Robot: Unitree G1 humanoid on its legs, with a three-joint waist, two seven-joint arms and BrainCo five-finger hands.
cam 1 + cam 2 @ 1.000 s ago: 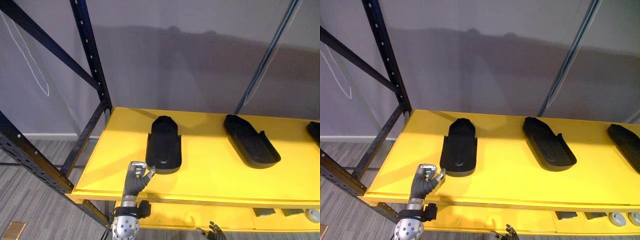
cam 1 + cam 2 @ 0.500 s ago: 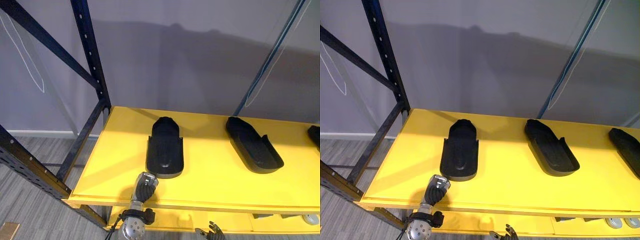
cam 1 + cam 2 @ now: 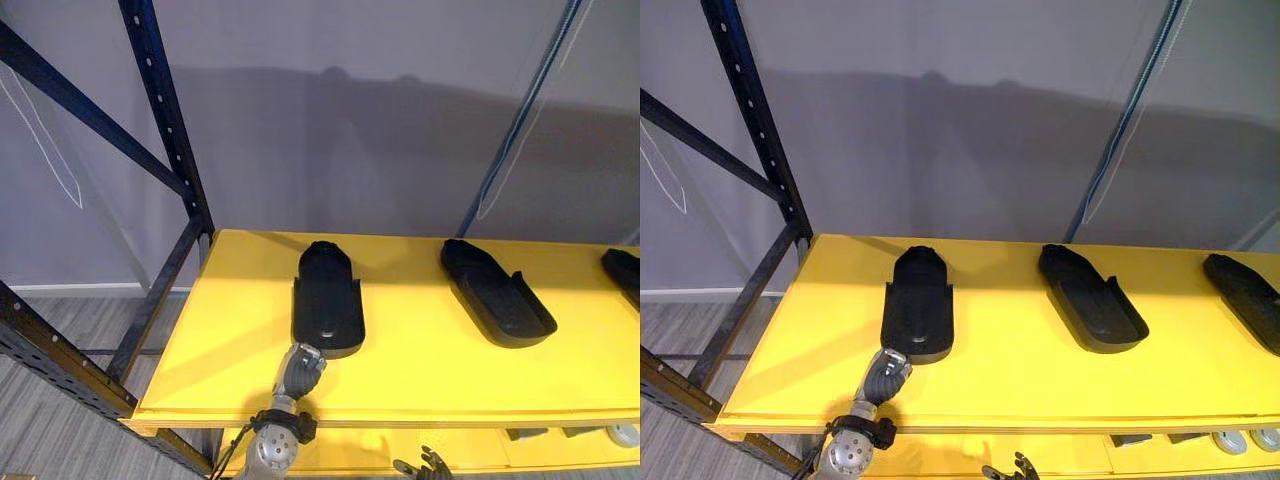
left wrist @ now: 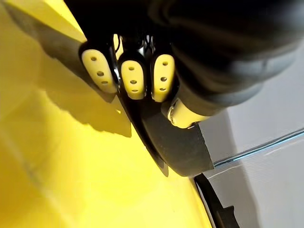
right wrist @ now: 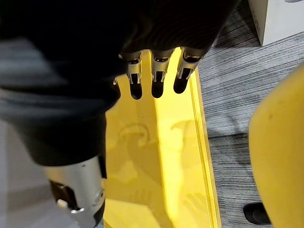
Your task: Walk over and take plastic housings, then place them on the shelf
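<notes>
Left robot hand (image 3: 298, 366), lower centre — fingers curled, empty — beside black housing (image 3: 326, 300) on yellow shelf (image 3: 430, 375); right robot hand (image 5: 157, 75) fingers straight.

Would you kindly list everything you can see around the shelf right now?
Plastic housings: three, black, in a row on the upper shelf, with the middle one and the right one apart from it.
Upper shelf: one, yellow, across the middle.
Lower shelf: one, yellow, beneath.
Round parts: two, silver, lower shelf, far right.
Rack uprights: two, dark blue, left, with slanted braces.
Wall: grey, behind.
Floor: grey, lower left.
Left hand: at the leftmost housing's near end.
Right hand: open, low before the lower shelf.
</notes>
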